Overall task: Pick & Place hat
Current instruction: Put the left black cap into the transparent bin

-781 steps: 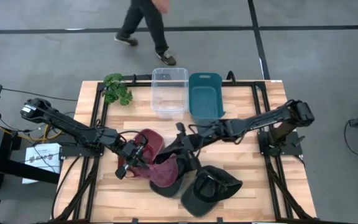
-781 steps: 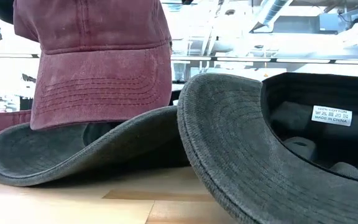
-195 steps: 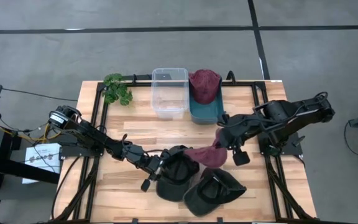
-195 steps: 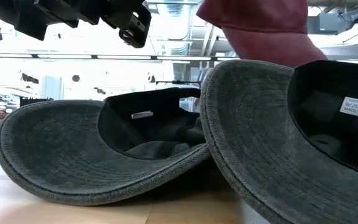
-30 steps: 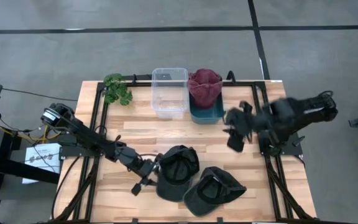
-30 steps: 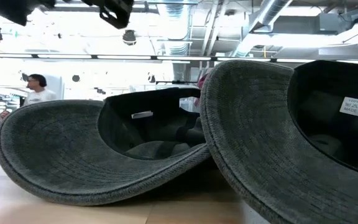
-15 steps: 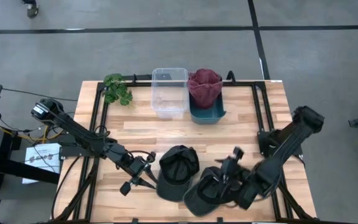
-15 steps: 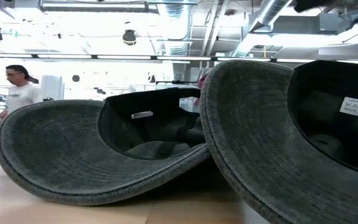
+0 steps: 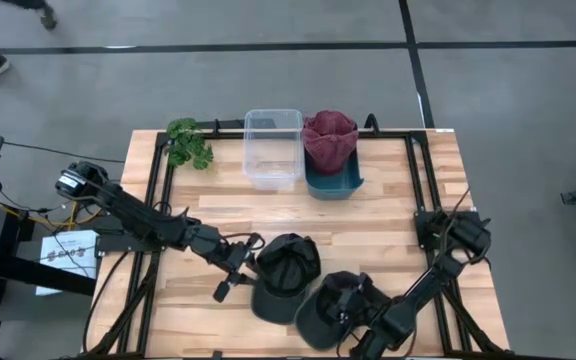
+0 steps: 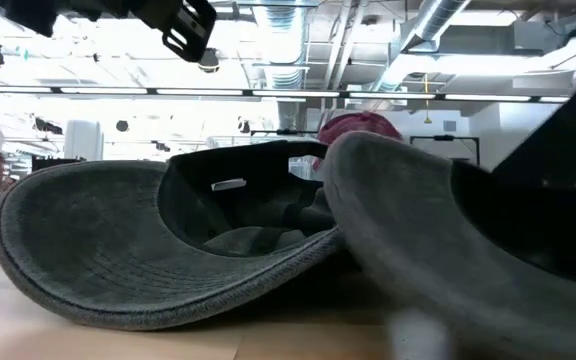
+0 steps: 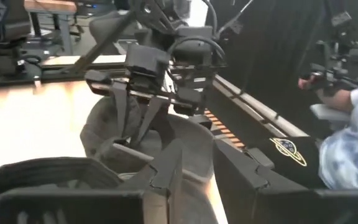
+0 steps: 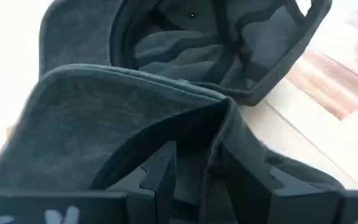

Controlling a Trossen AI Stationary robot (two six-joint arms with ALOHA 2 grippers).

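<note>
High view: two dark hats on the wooden surface [image 9: 388, 215] near its front edge, one [image 9: 286, 275] at centre, other [image 9: 330, 305] just beside it on the right; red hat [image 9: 329, 135] in teal bin [image 9: 333, 185], clear bin [image 9: 273, 150] alongside, green plant [image 9: 188, 142] at far left corner. Right pincer [image 12: 194, 165] down on the right-hand dark hat, fingers part open astride the rim of its crown. Left pincer [image 9: 236, 272] just left of the centre hat, fingers spread, holding nothing

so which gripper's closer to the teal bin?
Left. The left gripper sits at the near-left dark cap, mid-table. The right gripper is at the front edge, farther from the teal bin.
</note>
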